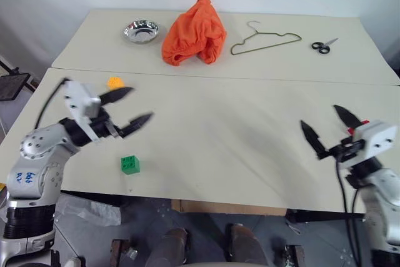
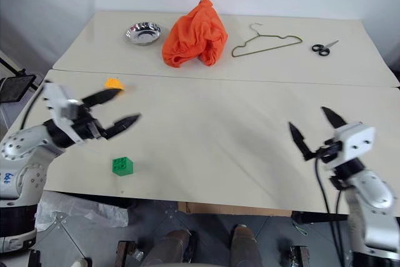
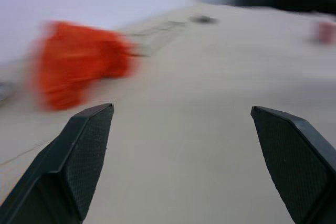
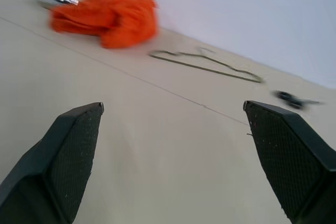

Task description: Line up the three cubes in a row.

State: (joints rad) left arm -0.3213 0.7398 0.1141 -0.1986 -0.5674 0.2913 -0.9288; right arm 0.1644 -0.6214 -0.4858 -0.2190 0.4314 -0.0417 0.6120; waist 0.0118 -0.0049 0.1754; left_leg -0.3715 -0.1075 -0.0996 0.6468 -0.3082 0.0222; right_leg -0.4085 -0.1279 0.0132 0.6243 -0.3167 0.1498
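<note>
Left gripper (image 1: 129,109): jaws wide, empty, above the table (image 1: 237,136). Green cube (image 1: 130,164) lies just beside and below it; yellow-orange cube (image 1: 115,82) beyond. Lower vertically, straddle 1 cube squarely. Right gripper (image 1: 326,126): wide, empty.

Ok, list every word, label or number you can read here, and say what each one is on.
Blue handwritten marks on the left arm's grey shell: there, but too small to read.
Nothing is printed on the green cube, yellow cube, orange cloth, bowl, hanger, scissors or table.
</note>
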